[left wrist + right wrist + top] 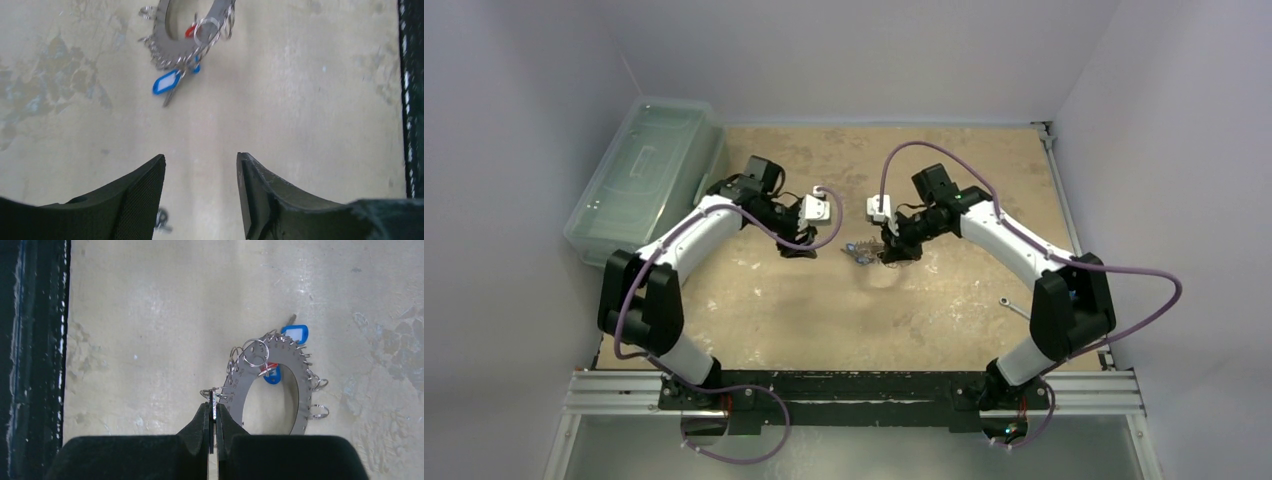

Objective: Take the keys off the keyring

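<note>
We list a keyring [285, 356] of matt grey metal with bright wire loops, a key [295, 333] with a glossy blue plastic head, a worn, mottled matt tabletop [150, 315], and left fingers [137, 200] padded in black, fine-grained texture.

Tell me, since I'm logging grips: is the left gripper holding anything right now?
No: the left wrist view shows the left gripper open, its jaws apart with nothing clamped between them.

The left arm [689, 235] and right arm [1014, 245] have glossy white shells, black joint housings and a white wrist block [817, 207]. A purple cable [1172, 287] runs along each. Black bases [692, 385] sit on a silver rail [874, 408]. Gripper fingers [135, 200] are matte black and curved, one finely textured.
</note>
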